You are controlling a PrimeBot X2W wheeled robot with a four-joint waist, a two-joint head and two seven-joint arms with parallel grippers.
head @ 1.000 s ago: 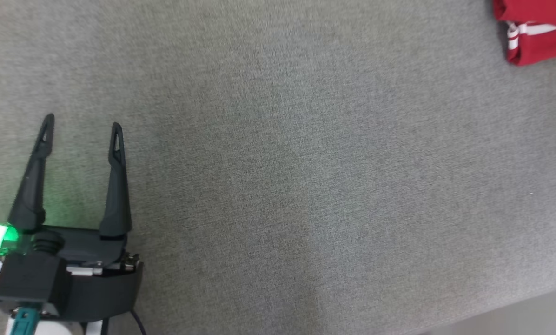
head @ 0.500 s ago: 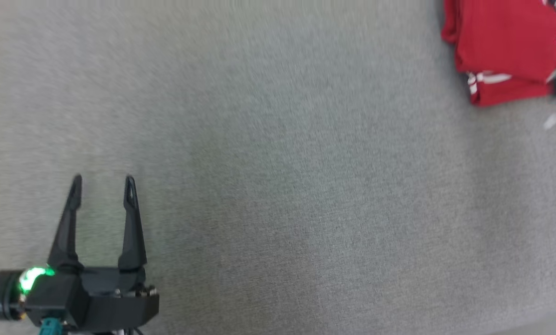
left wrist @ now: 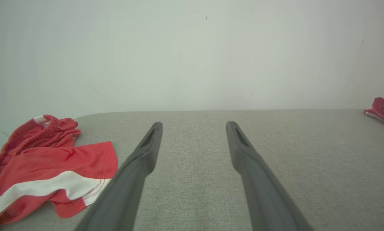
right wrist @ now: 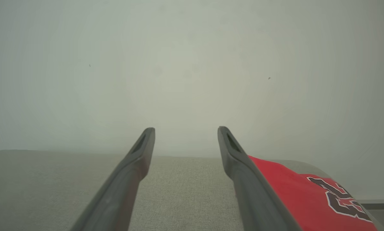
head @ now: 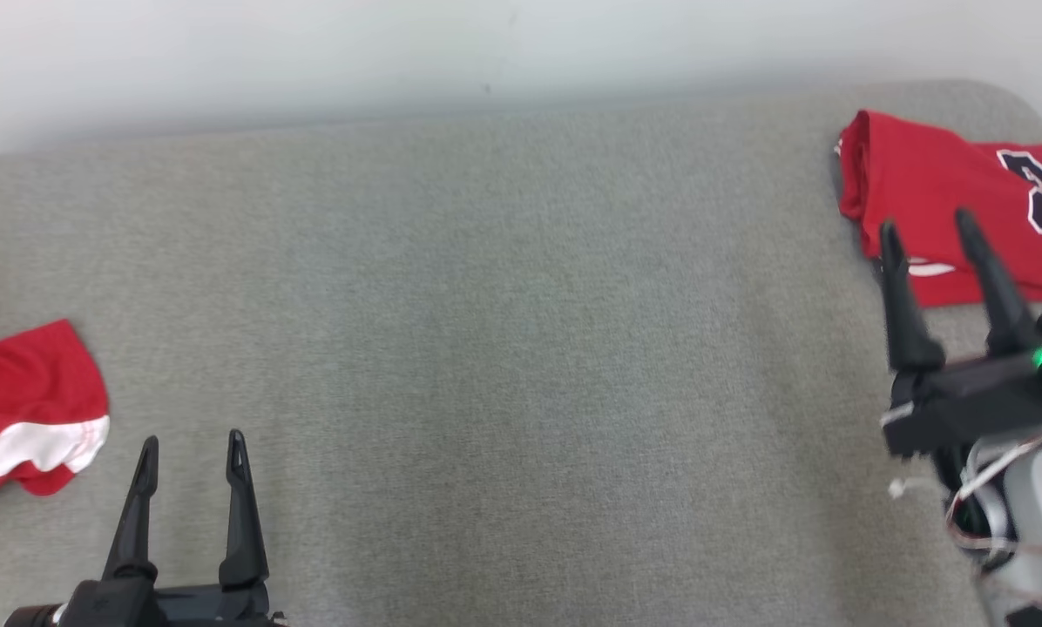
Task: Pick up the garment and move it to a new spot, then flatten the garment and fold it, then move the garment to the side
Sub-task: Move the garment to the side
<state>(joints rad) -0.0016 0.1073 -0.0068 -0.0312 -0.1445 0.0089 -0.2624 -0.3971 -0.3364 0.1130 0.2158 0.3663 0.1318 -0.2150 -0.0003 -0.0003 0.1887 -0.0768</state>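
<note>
Both pincers are empty with jaws spread wide. The left gripper (head: pixel 192 440) hangs over the near-left part of the grey pad (head: pixel 521 348), fingers pointing toward the pad's far edge and the white wall (head: pixel 486 52) behind it. The right gripper (head: pixel 926 221) is at the pad's right side, and its fingertips overlap the near edge of the folded jersey (head: pixel 939 174) in the head view. The right wrist view has the jersey just beside and under the right-hand finger. I can't tell whether it's touching or clear. The jersey is a flat red rectangle with its number patch up, in the pad's far-right corner. That reads as a finished piece parked there to keep the middle of the pad free. The crumpled garment (head: pixel 29 409) is red with a white stripe, bunched at the pad's left edge and partly cut off by the frame. My guess is it's the next task item, since it's the only unflattened one. It lies just left of the left gripper and apart from it, so that arm should make the pick. The middle of the pad is bare, which makes it the obvious drop and flatten zone. The open jaws suit a pinch on a raised fold. The main risk is grabbing a single layer and dragging the heap instead of lifting it.
</note>
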